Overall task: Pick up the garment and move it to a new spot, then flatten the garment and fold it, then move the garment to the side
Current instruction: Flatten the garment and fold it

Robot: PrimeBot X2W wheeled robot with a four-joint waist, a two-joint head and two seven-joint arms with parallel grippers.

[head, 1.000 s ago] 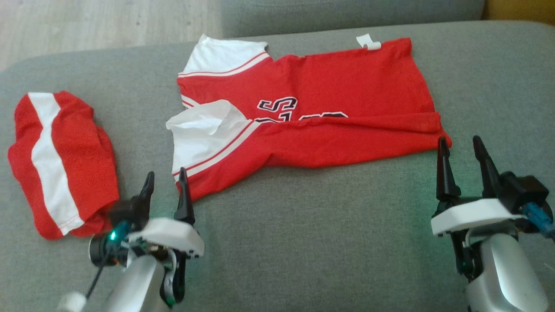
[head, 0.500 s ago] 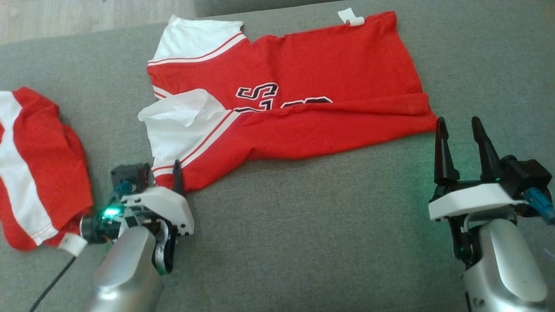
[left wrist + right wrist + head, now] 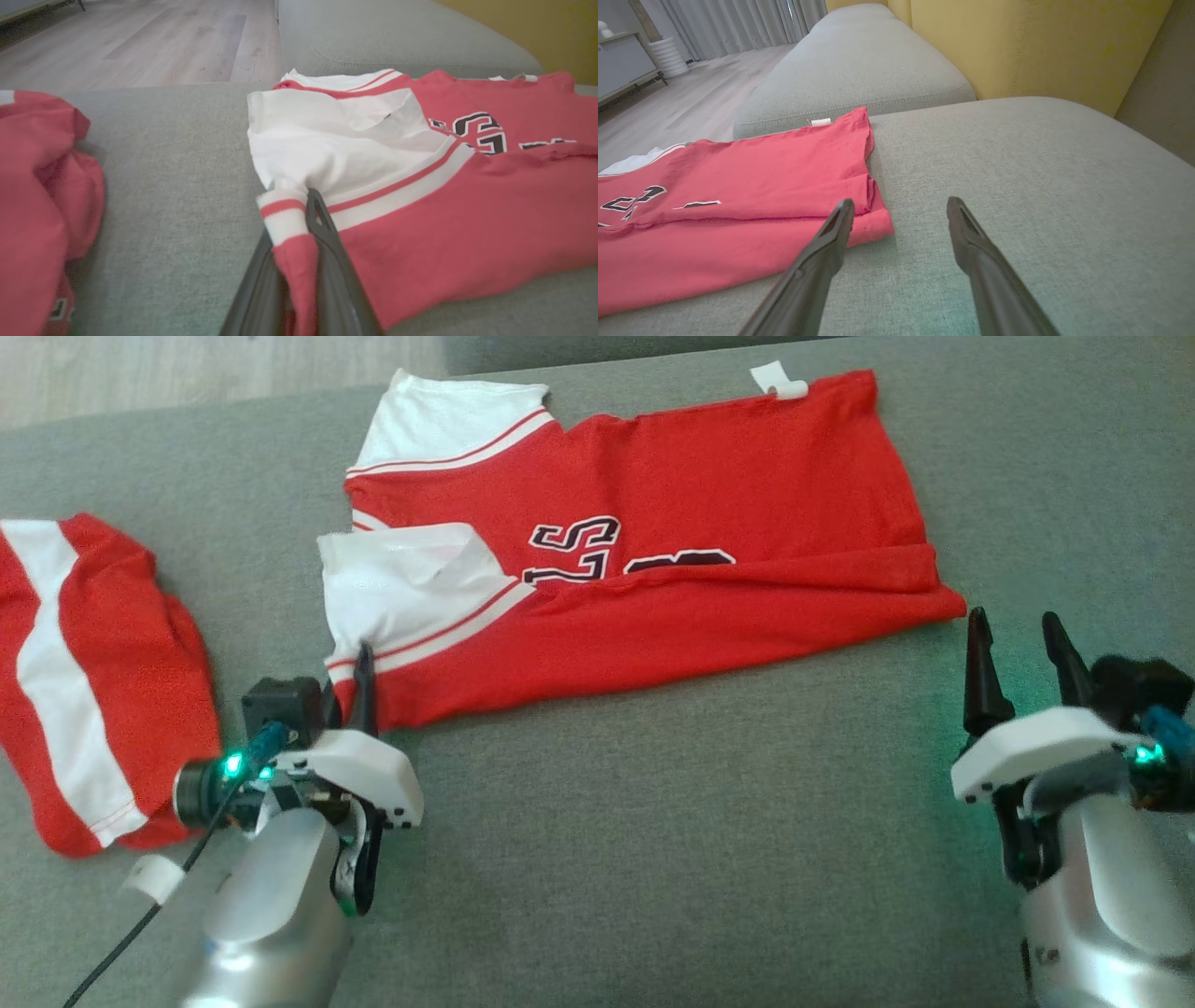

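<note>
The red-and-white short-sleeved sports jersey (image 3: 653,523) is lying spread across the middle of the grey fabric sofa seat (image 3: 653,840). It is looking light and limp, likely sagging wherever unsupported, so corners and hems are offering the best hold. The left gripper (image 3: 357,683) is clamping the striped corner nearest the seat's front; the right gripper (image 3: 1015,637) is hovering, fingers apart, just beside the hem corner. Two garments are sitting here, counting the crumpled red-and-white one (image 3: 103,681) at the seat's left end.
</note>
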